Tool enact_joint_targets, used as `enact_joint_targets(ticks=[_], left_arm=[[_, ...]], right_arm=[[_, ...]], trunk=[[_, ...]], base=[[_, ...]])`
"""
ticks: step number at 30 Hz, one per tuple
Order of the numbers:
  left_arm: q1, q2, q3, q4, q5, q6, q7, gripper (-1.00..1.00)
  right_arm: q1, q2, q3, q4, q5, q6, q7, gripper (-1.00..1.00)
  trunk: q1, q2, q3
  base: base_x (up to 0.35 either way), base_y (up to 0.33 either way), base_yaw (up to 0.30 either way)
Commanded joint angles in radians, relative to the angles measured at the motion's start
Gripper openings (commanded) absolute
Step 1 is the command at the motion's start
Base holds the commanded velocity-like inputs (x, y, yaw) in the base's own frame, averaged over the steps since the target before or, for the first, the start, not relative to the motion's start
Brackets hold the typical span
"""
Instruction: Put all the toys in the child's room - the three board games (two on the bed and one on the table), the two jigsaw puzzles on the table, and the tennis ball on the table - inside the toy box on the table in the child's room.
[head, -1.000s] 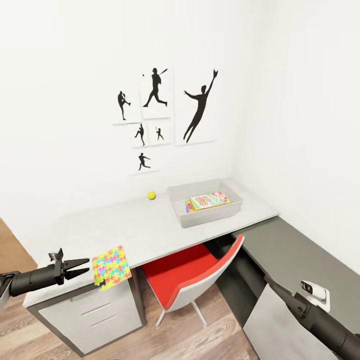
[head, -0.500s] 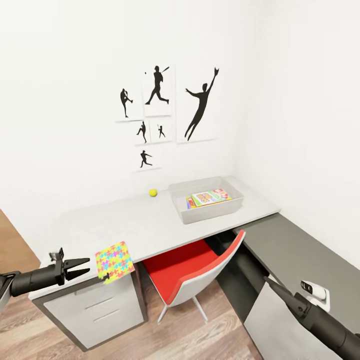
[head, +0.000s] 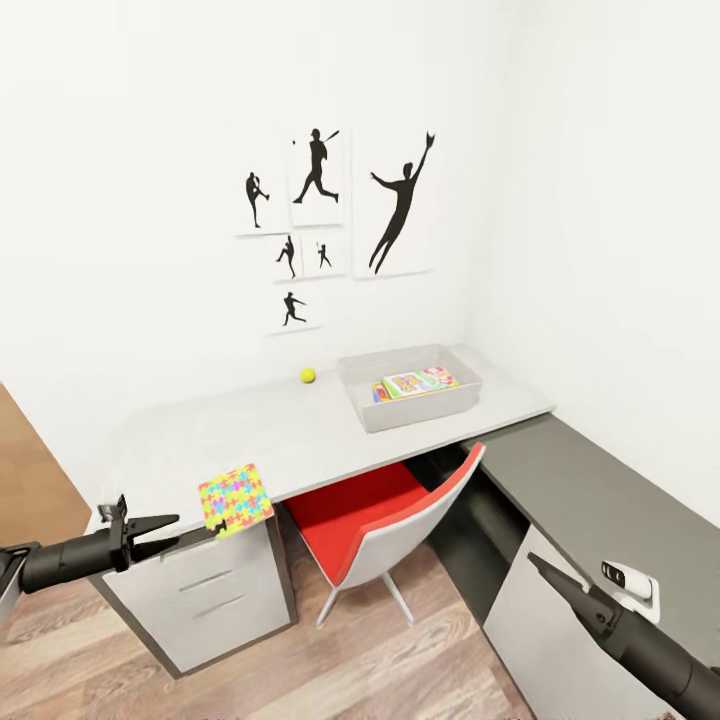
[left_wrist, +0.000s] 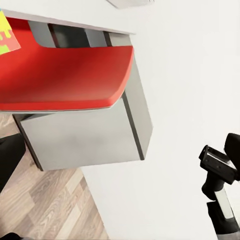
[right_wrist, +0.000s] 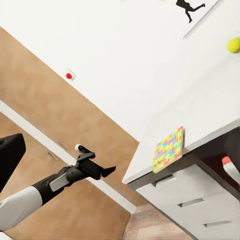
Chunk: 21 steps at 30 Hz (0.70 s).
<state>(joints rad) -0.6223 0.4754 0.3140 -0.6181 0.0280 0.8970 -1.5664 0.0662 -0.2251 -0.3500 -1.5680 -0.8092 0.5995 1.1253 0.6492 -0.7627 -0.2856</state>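
Since the earlier frame the head camera has drawn back a little: worktop (head: 300, 435) and wall pictures (head: 330, 215) sit slightly higher and smaller, while both arms hold the same place.

The left pincer (head: 165, 527) hangs off the worktop's near left corner, jaws a little apart and empty, tips pointing along the front edge at the puzzle (head: 236, 498). That is the relation that counts: the puzzle lies just beyond the tips, near but not touching, flat on the corner with one side overhanging the front edge. The right pincer (head: 540, 567) is well apart, by the side cabinet (head: 600, 510); I cannot tell its jaws. The left is clearly nearer.

The puzzle is a thin, stiff, bright square of interlocking pieces. The ball (head: 308, 375) sits near the back edge, just left of the grey flared box (head: 372, 420), which holds printed game boxes (head: 412, 383).
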Motion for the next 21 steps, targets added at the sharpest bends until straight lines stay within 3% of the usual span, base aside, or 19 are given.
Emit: enact_joint_targets(ticks=[1,8,18,21], left_arm=[[-0.001,0.000,0.002,0.000,0.000,0.014,0.014,1.00],[-0.001,0.000,0.007,0.000,0.004,0.035,0.095,1.00],[-0.001,-0.001,0.011,0.000,0.005,0.053,0.143,1.00],[-0.002,-0.012,0.011,0.000,0.006,0.055,0.175,1.00]], right_arm=[[0.000,0.000,0.000,-0.001,-0.007,0.008,-0.001,1.00],[0.000,-0.002,-0.002,-0.001,-0.012,0.015,0.000,1.00],[0.000,0.001,-0.004,-0.009,-0.020,0.087,0.004,1.00],[0.000,0.002,-0.003,-0.010,-0.021,0.108,0.005,1.00]], trunk=[[0.004,-0.008,-0.004],[0.031,-0.057,-0.026],[0.069,-0.127,-0.058],[0.081,-0.148,-0.067]], base=[[-0.052,0.000,0.000],[-0.023,0.000,0.000],[-0.003,0.000,0.000],[0.000,0.000,0.000]])
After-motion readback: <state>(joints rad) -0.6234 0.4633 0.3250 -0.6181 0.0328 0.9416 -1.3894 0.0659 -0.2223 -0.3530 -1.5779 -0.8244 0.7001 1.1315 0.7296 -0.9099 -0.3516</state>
